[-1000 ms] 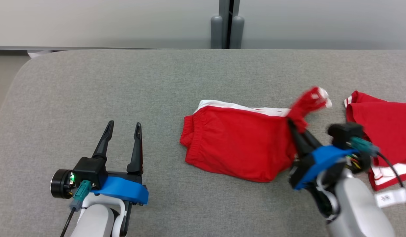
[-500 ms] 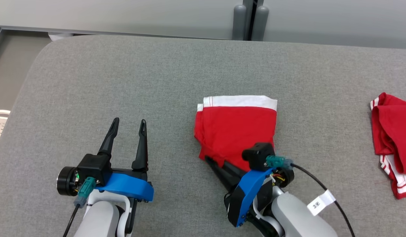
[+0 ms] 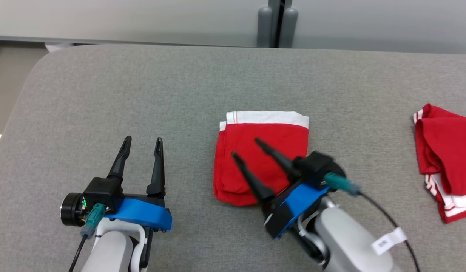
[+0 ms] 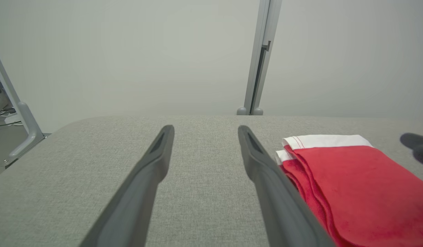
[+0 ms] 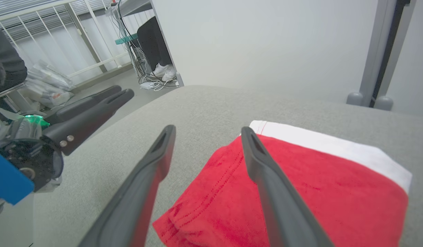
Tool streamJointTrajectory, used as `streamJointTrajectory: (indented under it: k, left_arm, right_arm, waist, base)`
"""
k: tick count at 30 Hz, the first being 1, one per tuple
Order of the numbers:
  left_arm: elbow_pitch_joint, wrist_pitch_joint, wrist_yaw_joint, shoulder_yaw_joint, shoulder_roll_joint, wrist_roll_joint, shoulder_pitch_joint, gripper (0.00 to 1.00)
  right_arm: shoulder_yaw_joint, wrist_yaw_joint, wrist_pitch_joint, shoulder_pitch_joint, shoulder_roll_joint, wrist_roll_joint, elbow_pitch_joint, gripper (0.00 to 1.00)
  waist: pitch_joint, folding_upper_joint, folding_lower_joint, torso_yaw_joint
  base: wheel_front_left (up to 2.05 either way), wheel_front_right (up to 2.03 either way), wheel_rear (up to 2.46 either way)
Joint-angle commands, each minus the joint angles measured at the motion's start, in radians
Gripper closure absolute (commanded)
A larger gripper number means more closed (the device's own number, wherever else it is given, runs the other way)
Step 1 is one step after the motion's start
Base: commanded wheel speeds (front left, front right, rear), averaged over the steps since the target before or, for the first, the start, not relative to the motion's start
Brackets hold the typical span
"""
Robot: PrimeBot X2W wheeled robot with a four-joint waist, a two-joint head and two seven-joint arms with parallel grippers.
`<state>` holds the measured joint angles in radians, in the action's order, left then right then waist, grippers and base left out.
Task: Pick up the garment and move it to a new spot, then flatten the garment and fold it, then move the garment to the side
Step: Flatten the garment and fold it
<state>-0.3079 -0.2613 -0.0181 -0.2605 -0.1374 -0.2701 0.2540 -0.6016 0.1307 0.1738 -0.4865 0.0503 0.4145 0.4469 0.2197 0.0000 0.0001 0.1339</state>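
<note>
Open table [image 3: 142, 94] stretches left of the folded garment [image 3: 267, 130] (second red garment [image 3: 440, 151] far right).

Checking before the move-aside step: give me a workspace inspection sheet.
Surface: grey fabric table, no stains seen.
Job's things: folded red garment with a white band, lying flat mid-table.
Clutter: second garment, red, folded, at the table's right edge.
Grippers: left gripper open, holding nothing, beside the folded red garment; right gripper open above it, gripping nothing.
Cables: black cable with a white tag trails from the right wrist, off the garment.
Surroundings: pale wall and grey post behind the table; floor cables beyond it.
</note>
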Motion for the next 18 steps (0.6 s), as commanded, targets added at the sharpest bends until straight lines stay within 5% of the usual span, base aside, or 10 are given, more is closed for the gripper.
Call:
streamJointTrajectory:
  k: [1,12,18]
  left_arm:
    - [-0.001,-0.004,-0.006,0.007,-0.009,0.007,-0.009,0.00]
    - [0.005,0.014,-0.017,0.019,-0.051,-0.002,-0.062,0.00]
    - [0.015,0.035,-0.026,0.015,-0.066,-0.009,-0.111,0.00]
  right_arm:
    - [0.053,0.000,0.021,0.014,0.007,-0.020,-0.027,0.00]
    - [0.487,0.000,-0.024,0.219,0.058,-0.141,-0.228,0.00]
    - [0.623,0.000,-0.081,0.358,0.042,-0.193,-0.320,0.00]
  waist:
    - [-0.017,0.0000,-0.0001,-0.017]
    - [-0.074,0.0000,-0.0001,-0.087]
    - [-0.125,0.0000,-0.0001,-0.105]
  base:
    - [0.00,0.00,0.00]
    - [0.00,0.00,0.00]
    - [0.00,0.00,0.00]
